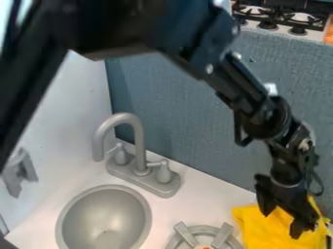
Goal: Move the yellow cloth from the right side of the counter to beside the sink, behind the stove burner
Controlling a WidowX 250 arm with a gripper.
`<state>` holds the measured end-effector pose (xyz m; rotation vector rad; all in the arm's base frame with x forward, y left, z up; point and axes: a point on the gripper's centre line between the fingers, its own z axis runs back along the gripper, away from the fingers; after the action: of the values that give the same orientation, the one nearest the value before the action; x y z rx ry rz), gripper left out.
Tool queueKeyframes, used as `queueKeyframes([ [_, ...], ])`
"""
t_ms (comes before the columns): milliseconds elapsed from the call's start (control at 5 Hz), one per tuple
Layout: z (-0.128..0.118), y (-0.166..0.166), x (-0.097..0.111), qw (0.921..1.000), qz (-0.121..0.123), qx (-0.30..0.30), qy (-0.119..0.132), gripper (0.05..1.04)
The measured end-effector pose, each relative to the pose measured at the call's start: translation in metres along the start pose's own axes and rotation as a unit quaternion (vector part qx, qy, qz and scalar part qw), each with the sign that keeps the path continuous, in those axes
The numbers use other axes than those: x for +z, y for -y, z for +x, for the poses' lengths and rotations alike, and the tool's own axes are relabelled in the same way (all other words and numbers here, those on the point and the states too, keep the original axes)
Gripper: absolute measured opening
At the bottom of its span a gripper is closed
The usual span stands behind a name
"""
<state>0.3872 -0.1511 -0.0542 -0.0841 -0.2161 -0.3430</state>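
Jaws (pixel 281 222) hang apart over the yellow cloth (pixel 250 224), right of the grey burner (pixel 185 234); whether they touch it, can't tell! The cloth lies crumpled on the counter (pixel 209 194), near that burner. Left of the burner, the sink (pixel 102 211); up and left of it, the faucet (pixel 140 169).

The yellow cloth (pixel 255 224) looks soft and matt; left of it, the faucet (pixel 138 141) and sink bowl (pixel 104 219) look like smooth, satin-grey plastic.
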Motion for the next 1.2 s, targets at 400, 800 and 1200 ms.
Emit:
queueKeyframes([
  [400, 0.003, -0.002, -0.036, 0.9999, -0.002, -0.008, -0.009, 1.001],
  [800, -0.005, -0.032, -0.047, 0.998, -0.047, 0.041, 0.012, 1.001],
  [1200, -0.024, -0.106, -0.042, 0.9815, 0.031, 0.188, 0.017, 1.001],
])
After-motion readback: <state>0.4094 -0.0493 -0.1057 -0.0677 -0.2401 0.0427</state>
